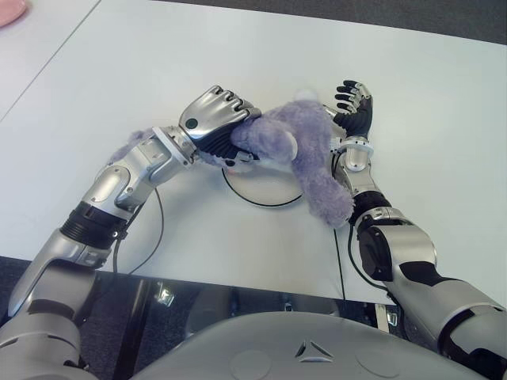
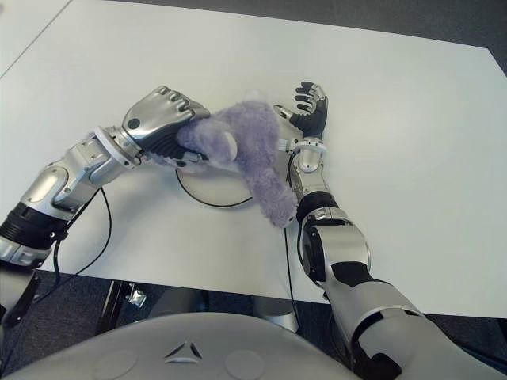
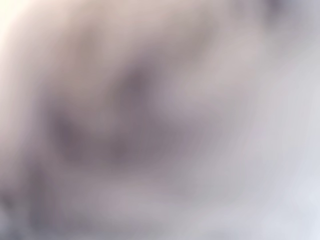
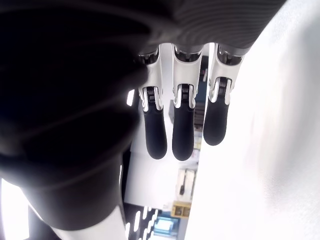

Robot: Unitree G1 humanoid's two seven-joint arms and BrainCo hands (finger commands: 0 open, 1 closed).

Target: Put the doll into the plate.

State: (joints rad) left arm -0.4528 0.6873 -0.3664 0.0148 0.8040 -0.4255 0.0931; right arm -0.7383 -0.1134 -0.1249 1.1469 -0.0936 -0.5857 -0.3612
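Observation:
A purple plush doll (image 1: 305,154) hangs over the white round plate (image 1: 252,188) in the middle of the table, its body trailing past the plate's right rim. My left hand (image 1: 218,119) is shut on the doll's head from the left, fingers curled over it. Pale fur of the doll (image 3: 150,120) fills the left wrist view. My right hand (image 1: 354,107) stands just right of the doll, open, its fingers (image 4: 182,130) straight and holding nothing. Most of the plate is hidden under the doll and the left hand.
The white table (image 1: 436,158) stretches far to the right and back. A pink object (image 1: 12,12) shows at the far left corner. Black cables (image 1: 154,229) run along both forearms near the table's front edge.

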